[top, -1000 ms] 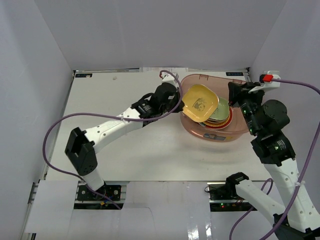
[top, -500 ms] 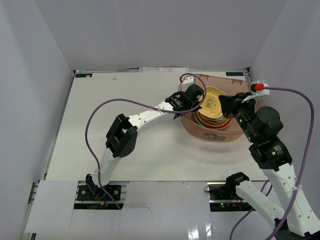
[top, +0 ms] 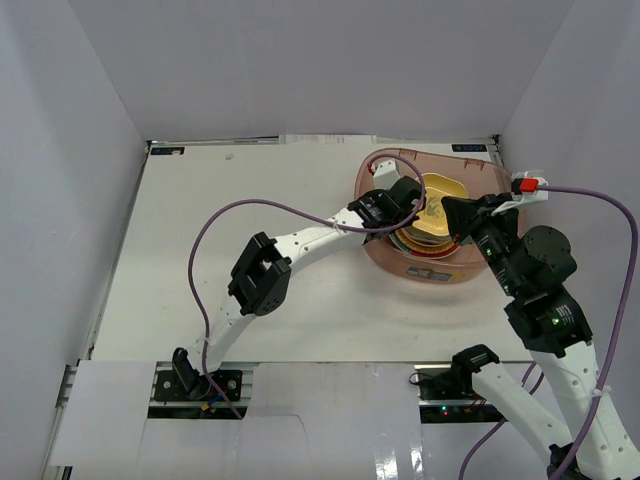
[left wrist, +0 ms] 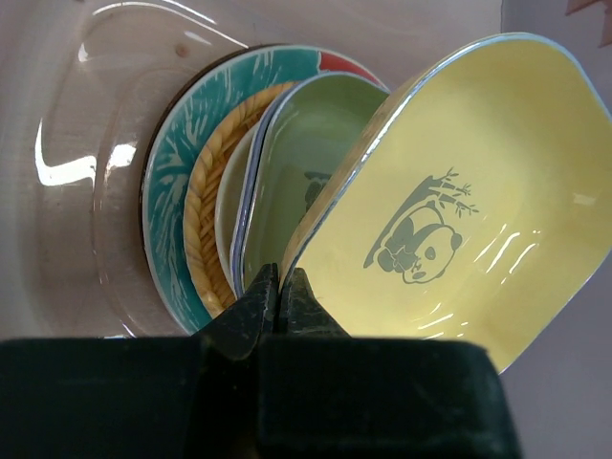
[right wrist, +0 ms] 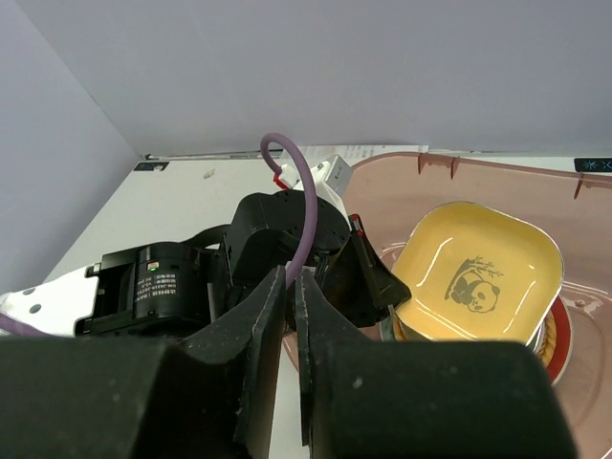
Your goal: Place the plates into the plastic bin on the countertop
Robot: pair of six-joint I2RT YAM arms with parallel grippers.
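Several plates [left wrist: 206, 225] under yellow plate [left wrist: 449, 201], in bin [top: 432, 272]

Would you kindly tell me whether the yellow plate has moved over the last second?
Yes. The yellow plate has shifted right, from over the left rim of the bin toward its middle.

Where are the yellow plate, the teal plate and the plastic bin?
yellow plate [left wrist: 449, 210], left wrist view, its inner floor.
teal plate [left wrist: 172, 182], left wrist view, its patterned rim.
plastic bin [top: 440, 275], top external view, its near wall.
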